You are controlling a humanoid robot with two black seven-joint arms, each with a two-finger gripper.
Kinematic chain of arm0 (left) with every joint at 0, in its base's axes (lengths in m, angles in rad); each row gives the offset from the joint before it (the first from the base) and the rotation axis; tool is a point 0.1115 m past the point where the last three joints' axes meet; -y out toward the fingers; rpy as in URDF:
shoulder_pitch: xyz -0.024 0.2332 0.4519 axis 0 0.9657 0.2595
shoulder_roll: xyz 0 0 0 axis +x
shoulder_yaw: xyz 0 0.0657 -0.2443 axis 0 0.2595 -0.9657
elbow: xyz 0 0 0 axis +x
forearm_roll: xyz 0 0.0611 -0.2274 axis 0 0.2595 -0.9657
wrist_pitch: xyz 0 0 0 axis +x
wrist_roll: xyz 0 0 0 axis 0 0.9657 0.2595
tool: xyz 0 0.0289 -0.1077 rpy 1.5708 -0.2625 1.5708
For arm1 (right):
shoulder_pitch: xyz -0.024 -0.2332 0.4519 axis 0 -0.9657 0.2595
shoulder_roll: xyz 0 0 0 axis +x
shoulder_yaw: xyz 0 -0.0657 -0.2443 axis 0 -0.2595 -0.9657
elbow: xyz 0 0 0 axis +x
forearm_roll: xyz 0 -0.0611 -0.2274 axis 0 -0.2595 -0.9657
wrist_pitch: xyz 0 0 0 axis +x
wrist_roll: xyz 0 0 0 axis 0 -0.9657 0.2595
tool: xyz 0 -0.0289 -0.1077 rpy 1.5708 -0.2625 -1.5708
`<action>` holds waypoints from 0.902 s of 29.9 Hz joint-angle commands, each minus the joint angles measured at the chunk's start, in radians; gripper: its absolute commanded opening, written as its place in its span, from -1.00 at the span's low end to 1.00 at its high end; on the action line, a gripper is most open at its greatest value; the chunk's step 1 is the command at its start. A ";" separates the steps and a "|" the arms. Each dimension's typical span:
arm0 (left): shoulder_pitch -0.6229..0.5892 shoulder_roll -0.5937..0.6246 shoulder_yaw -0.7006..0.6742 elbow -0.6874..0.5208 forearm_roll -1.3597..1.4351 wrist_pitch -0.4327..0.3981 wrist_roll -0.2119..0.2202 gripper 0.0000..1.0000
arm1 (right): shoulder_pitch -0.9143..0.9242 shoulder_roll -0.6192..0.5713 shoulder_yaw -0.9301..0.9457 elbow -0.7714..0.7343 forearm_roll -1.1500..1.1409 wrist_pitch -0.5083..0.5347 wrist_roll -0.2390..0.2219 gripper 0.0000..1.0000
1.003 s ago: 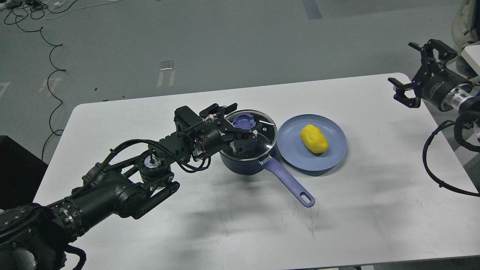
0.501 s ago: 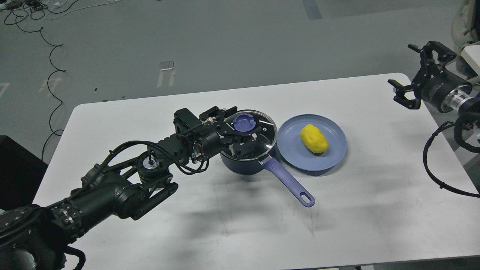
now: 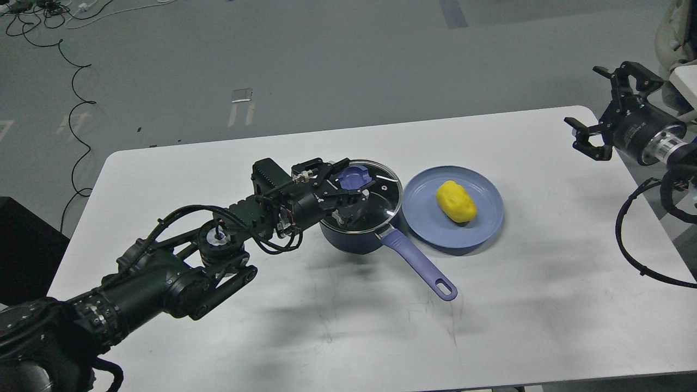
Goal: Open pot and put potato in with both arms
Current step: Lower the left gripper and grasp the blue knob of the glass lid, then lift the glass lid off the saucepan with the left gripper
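A dark blue pot (image 3: 356, 234) with a purple handle stands mid-table, its glass lid (image 3: 378, 198) on. My left gripper (image 3: 353, 177) reaches over the pot from the left, its two fingers closed against the lid's purple knob (image 3: 355, 175). A yellow potato (image 3: 456, 201) lies on a blue plate (image 3: 430, 228) just right of the pot. My right gripper (image 3: 589, 102) hangs open and empty in the air at the table's far right corner, well away from the plate.
The pot's handle (image 3: 422, 267) points toward the front right. The white table (image 3: 326, 326) has rounded corners. Black cables hang by the right arm (image 3: 631, 239). A dark box (image 3: 27, 245) stands off the left edge.
My left gripper's fingers have drawn in from wide apart to press on the lid knob. The lid stays on the pot. The right arm has barely shifted.
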 commanded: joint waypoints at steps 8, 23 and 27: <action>-0.002 0.006 0.034 0.000 -0.007 0.000 -0.019 0.02 | -0.002 0.000 0.000 -0.001 0.000 -0.003 0.000 1.00; -0.048 0.027 0.028 -0.032 -0.089 -0.006 -0.020 -0.03 | -0.001 0.000 0.002 -0.001 0.000 -0.003 0.000 1.00; -0.078 0.056 0.026 -0.038 -0.114 -0.006 -0.020 -0.03 | 0.013 0.002 0.002 -0.002 0.000 -0.005 0.000 1.00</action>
